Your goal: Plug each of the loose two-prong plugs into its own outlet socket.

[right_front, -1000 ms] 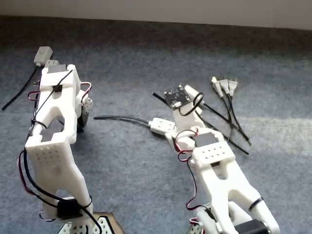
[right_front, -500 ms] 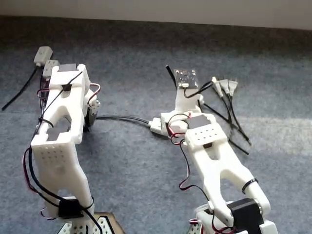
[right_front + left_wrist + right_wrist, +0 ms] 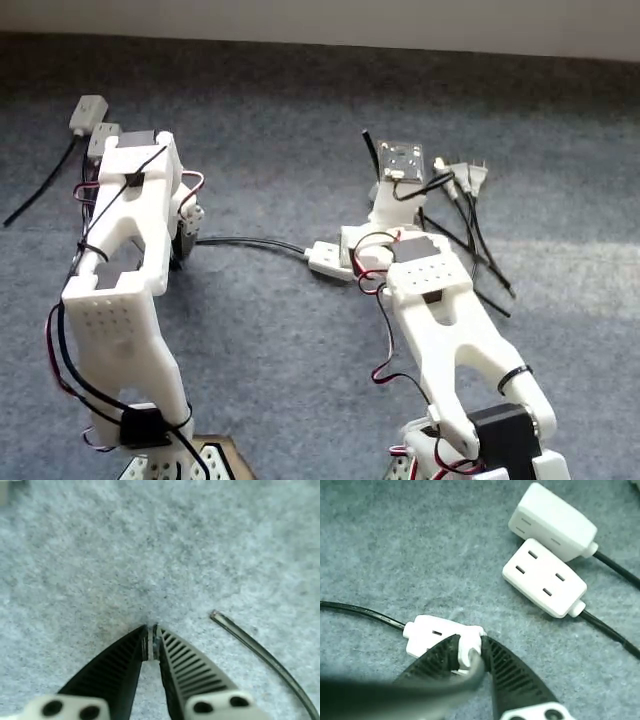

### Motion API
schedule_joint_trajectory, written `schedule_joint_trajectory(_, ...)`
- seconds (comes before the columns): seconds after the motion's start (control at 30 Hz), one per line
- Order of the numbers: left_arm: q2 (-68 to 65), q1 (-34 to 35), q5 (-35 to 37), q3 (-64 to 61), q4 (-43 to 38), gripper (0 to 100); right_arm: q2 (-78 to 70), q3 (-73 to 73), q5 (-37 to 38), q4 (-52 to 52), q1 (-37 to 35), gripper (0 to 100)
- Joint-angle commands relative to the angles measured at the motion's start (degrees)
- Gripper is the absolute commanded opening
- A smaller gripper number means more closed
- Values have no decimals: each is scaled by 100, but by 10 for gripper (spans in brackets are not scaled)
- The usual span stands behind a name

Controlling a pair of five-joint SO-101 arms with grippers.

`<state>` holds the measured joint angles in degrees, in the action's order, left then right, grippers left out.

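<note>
A white outlet socket (image 3: 437, 631) on a black cable lies on the grey carpet, in the high view at mid-table (image 3: 326, 258). My right gripper (image 3: 470, 652) is shut on a white plug with a black cord, held at that socket's end. Two more white sockets (image 3: 544, 577) (image 3: 551, 520) lie just beyond it. The other loose two-prong plugs (image 3: 462, 176) lie in a bunch past the right arm's wrist. My left gripper (image 3: 151, 641) is shut with nothing in it, tips down at the carpet, and in the high view (image 3: 183, 240) it is left of the cable.
Two further white sockets (image 3: 90, 112) lie at the far left behind the left arm. A black cable (image 3: 250, 243) runs between the arms, and its end (image 3: 250, 642) lies beside the left gripper. The plugs' black cords (image 3: 478, 250) trail on the carpet right of the right arm.
The right arm's wrist has swung to the right, toward the plugs, with its gripper staying at the middle socket. The left arm shifted slightly right, then held still.
</note>
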<state>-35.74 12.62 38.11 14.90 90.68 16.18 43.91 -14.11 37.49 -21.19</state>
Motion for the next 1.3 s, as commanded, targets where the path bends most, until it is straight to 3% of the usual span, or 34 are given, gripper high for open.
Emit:
schedule_joint_trajectory(0.0, 92, -110, -70, 215, 44, 50, 66, 13, -44, -242, 57, 8)
schedule_joint_trajectory(0.73, 127, -189, -79, 215, 35, 50, 198, 277, -53, 101, -251, 8)
schedule_joint_trajectory(0.97, 145, -831, -88, 1182, 88, 50, 1402, 541, 44, 365, -251, 8)
schedule_joint_trajectory(1.13, 101, -1156, -114, 2053, 44, 50, 1481, 804, 167, 224, -251, 8)
schedule_joint_trajectory(1.27, -180, -1982, -853, 2097, -396, 50, 1130, 778, 167, 127, -251, 8)
